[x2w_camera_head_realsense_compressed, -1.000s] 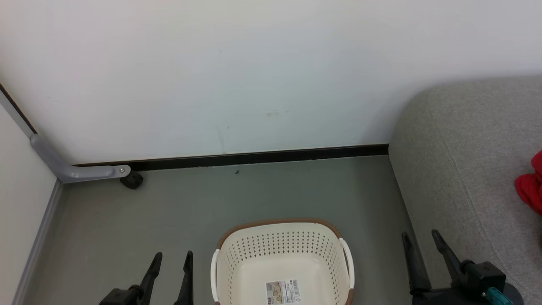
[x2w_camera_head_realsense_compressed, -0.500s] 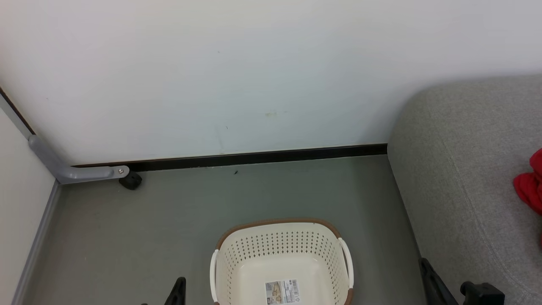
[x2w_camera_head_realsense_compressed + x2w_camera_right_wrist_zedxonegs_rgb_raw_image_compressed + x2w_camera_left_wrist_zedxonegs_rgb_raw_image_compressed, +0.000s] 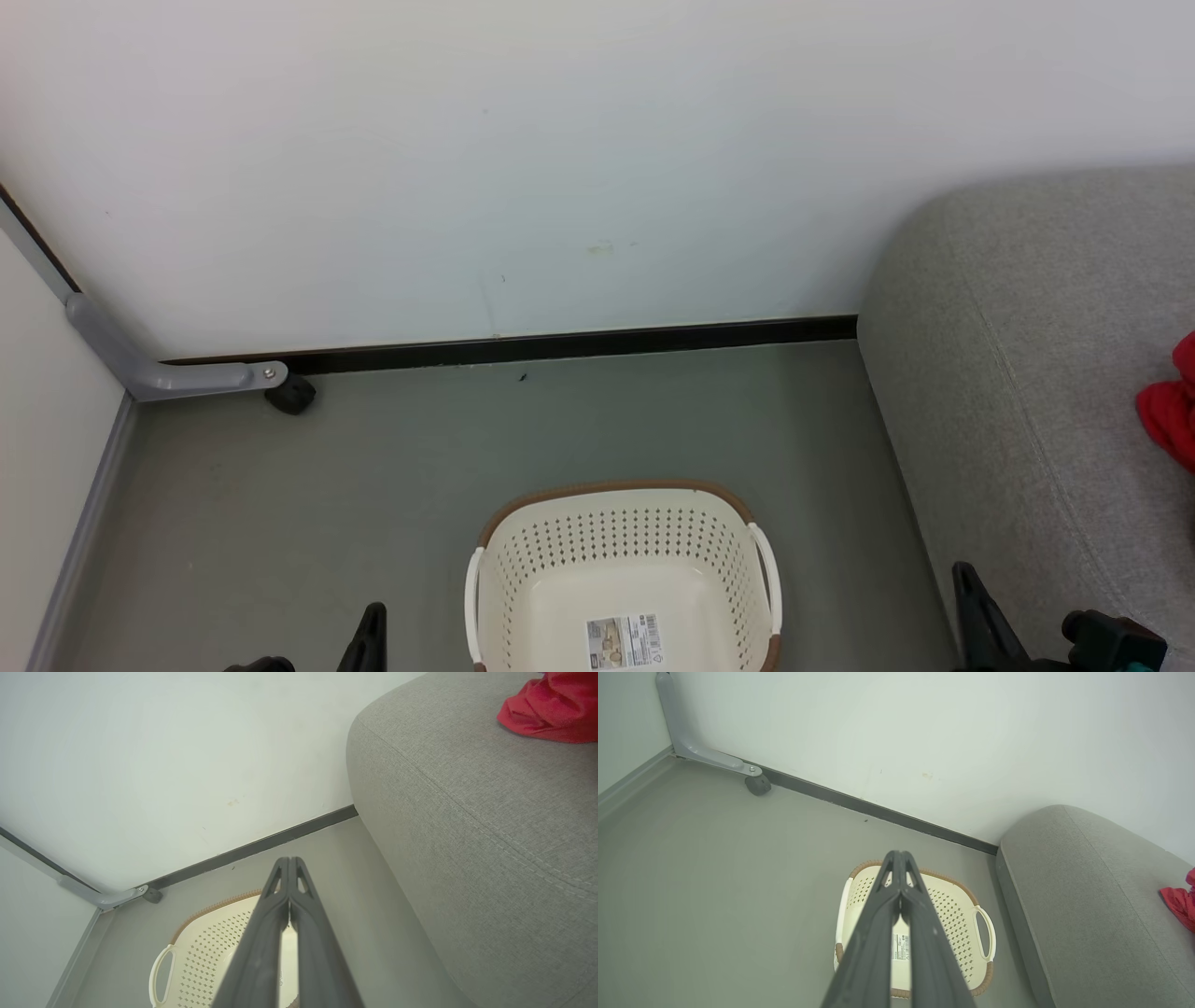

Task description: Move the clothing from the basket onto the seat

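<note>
The cream basket (image 3: 616, 489) with its brown rim stands on the floor at the bottom centre; inside it I see a bare bottom and a label sticker (image 3: 624, 641). Red clothing (image 3: 1169, 413) lies on the grey seat (image 3: 1018, 373) at the right edge. My left gripper (image 3: 372, 618) is shut, low and left of the basket. My right gripper (image 3: 963, 579) is shut, low in front of the seat's left side. From the left wrist, the shut left gripper (image 3: 900, 857) points over the basket (image 3: 959, 907). From the right wrist, the shut right gripper (image 3: 289, 861) hangs above the basket (image 3: 205, 947), with clothing (image 3: 551, 707) on the seat (image 3: 467, 812).
A white wall with a dark baseboard (image 3: 560, 347) runs behind the basket. At the far left corner a grey metal bracket (image 3: 177, 378) ends in a small black caster (image 3: 291, 396). Grey floor (image 3: 467, 439) lies between wall, basket and seat.
Both grippers have gone from open to shut with nothing in them, and both have sunk toward the bottom edge of the head view. Basket, seat and clothing stay put.
</note>
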